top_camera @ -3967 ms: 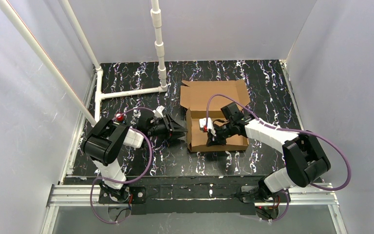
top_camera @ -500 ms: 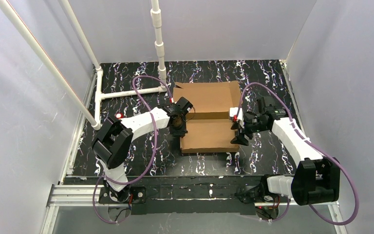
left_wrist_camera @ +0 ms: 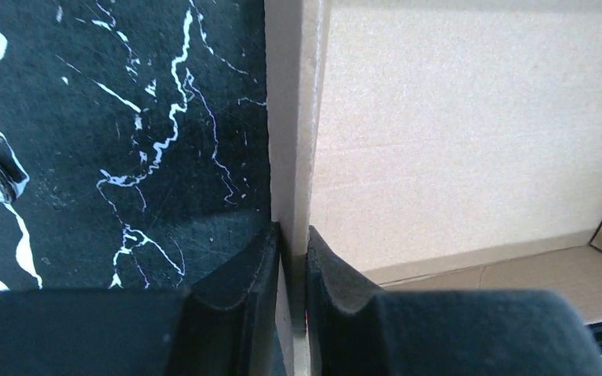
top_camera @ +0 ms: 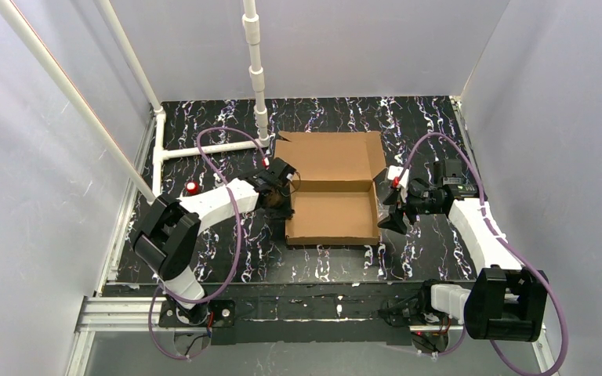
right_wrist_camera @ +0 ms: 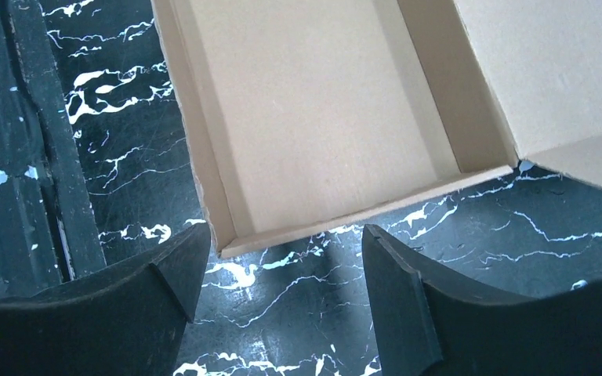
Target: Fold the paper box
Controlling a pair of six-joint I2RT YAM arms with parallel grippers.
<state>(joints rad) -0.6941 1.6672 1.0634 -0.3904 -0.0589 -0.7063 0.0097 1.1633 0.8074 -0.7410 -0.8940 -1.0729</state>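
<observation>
Top external shows you a black tabletop (top_camera: 337, 262) veined in white, closed in by pale walls (top_camera: 360, 47), with a white pipe frame (top_camera: 255, 74) standing at 11 o'clock. The paper box (top_camera: 333, 218) sits mid-table, its tray open upward with the long axis running 9 to 3. Its lid is hinged along the far edge and opens toward 12. Only your left wrist view shows the left gripper (left_wrist_camera: 294, 243) clamped on the box's 9 o'clock wall, one finger on each side. Your right wrist view shows the right gripper (right_wrist_camera: 282, 258) spread wide over bare table just beside the 3 o'clock wall, holding nothing.
</observation>
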